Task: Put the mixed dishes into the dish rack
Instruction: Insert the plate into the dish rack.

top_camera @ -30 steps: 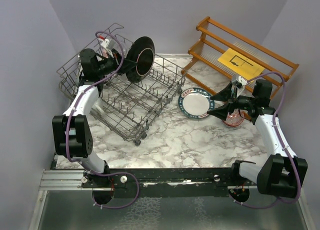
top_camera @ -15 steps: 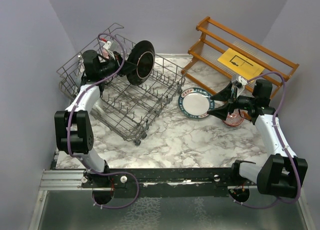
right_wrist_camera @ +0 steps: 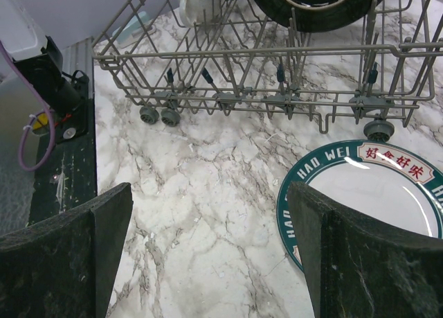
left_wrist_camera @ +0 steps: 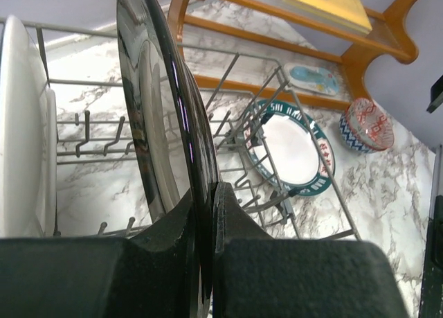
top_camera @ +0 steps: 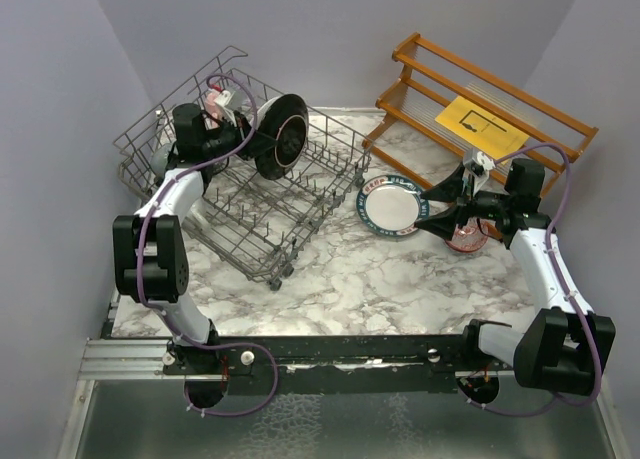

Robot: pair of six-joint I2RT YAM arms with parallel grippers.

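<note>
Marble surface (top_camera: pixel 350 269): left tool (left_wrist_camera: pixel 205 197) pinching black plate (left_wrist_camera: pixel 159 124) upright over dish rack (top_camera: pixel 300 194), right tool (right_wrist_camera: pixel 208 221) spread wide by teal-rimmed plate (right_wrist_camera: pixel 367 190).

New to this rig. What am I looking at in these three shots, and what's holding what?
Two robot arms are bolted at the near edge of a marble table, each ending in a two-finger gripper. The wide picture comes from a fixed camera above and behind them; the other two come from cameras on the wrists, so each shows its own fingers. The left gripper is shut on the edge of a black plate, held upright over the wire rack, beside a white plate standing there. The right gripper hangs open and empty by a teal-rimmed plate lying on the table near a red bowl. Behind stands a wooden shelf with a yellow sheet.
</note>
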